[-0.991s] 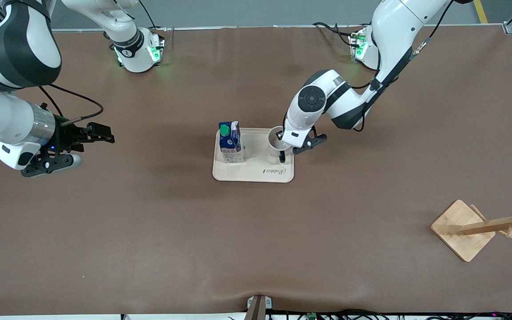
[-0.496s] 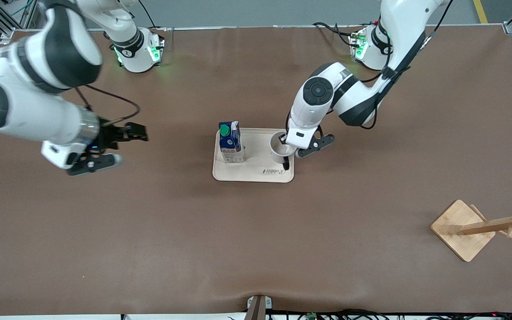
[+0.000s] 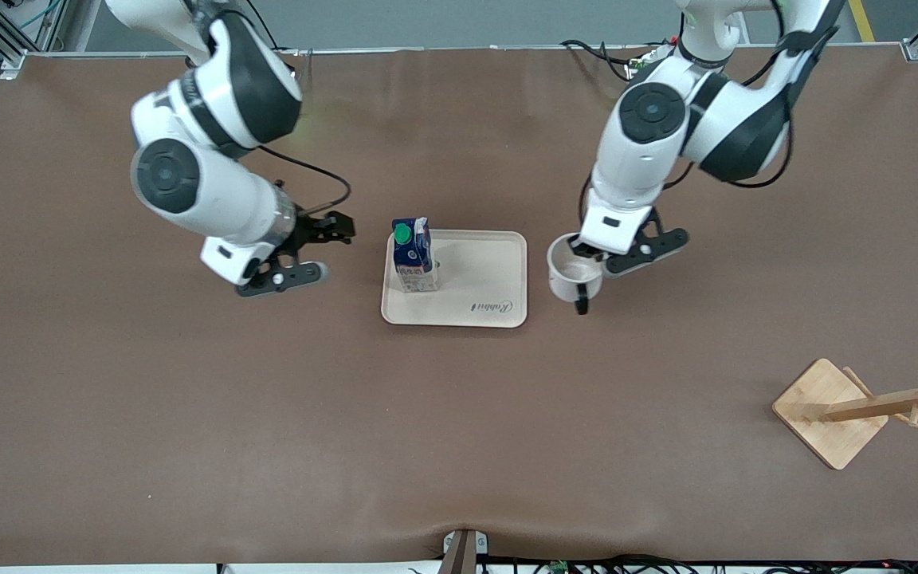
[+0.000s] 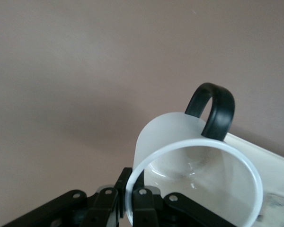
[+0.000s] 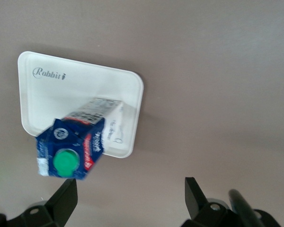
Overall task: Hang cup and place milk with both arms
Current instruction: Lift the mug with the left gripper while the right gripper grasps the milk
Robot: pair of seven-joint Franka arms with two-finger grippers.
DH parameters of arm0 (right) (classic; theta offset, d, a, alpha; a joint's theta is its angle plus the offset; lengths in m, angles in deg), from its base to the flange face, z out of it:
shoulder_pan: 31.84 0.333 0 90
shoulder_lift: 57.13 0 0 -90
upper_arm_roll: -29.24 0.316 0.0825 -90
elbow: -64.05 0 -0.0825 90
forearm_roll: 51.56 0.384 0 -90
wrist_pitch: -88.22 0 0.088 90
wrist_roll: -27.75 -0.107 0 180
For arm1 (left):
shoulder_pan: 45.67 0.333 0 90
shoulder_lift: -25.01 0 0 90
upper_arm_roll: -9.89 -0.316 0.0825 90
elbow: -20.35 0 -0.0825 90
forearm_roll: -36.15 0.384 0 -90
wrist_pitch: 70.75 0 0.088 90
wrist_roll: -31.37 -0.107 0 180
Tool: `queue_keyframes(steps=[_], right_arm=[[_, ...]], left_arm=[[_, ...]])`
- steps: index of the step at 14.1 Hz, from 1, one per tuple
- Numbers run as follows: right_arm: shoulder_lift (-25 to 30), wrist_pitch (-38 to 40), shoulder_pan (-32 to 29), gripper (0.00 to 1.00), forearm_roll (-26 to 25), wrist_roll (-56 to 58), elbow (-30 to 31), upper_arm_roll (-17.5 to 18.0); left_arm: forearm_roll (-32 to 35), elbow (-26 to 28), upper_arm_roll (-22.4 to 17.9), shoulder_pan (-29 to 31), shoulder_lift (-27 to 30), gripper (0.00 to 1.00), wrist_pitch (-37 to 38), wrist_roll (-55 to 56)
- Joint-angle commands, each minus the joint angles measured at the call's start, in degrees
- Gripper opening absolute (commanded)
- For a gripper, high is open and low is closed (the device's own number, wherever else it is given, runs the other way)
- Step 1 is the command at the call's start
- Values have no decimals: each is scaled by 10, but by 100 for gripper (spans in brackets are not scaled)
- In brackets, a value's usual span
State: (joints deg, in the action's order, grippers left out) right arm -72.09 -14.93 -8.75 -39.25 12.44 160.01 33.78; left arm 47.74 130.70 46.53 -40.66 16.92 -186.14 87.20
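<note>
Nearest the front camera, the wooden rack (image 3: 857, 410) lies toward the left arm's end of the table, standing upright on its square base, with nothing on its pegs. Farther back, and here's the news: the cup (image 3: 573, 275) is off the tray! A second ago it sat on the tray (image 3: 499, 271); now the left gripper (image 3: 596, 257) is clamped tight on its rim and has carried it up and clear, hanging over bare table beside the tray. The hanging half of the job looks properly underway.

And the right gripper (image 3: 305, 249) has swept in fast, jaws spread wide, holding nothing, now hanging just beside the milk (image 3: 413, 255), which has not moved from its end of the tray.

The left wrist view gives what the front cannot: fingers (image 4: 142, 208) pinching the cup wall (image 4: 180, 142), black handle (image 4: 213, 111) pointing away. The right wrist view shows the milk's green cap (image 5: 66, 161) over by the left one of the 2 open fingers (image 5: 61, 203).
</note>
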Motion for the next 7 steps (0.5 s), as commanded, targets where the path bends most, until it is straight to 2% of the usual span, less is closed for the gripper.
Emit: queue_keyframes(steps=[1,5,7], right_arm=[[-18,-28,43,100,10,-57,2,-6],[-49,-73,93,100,9,-132,1,-6],[-56,-79,100,100,6,-136,1,-7]], left_arm=[[8,-35,3,39,18,0,77,-98],[5,-81,3,96,21,0,133,-210],[4,-91,3,118,23,0,150,-262]])
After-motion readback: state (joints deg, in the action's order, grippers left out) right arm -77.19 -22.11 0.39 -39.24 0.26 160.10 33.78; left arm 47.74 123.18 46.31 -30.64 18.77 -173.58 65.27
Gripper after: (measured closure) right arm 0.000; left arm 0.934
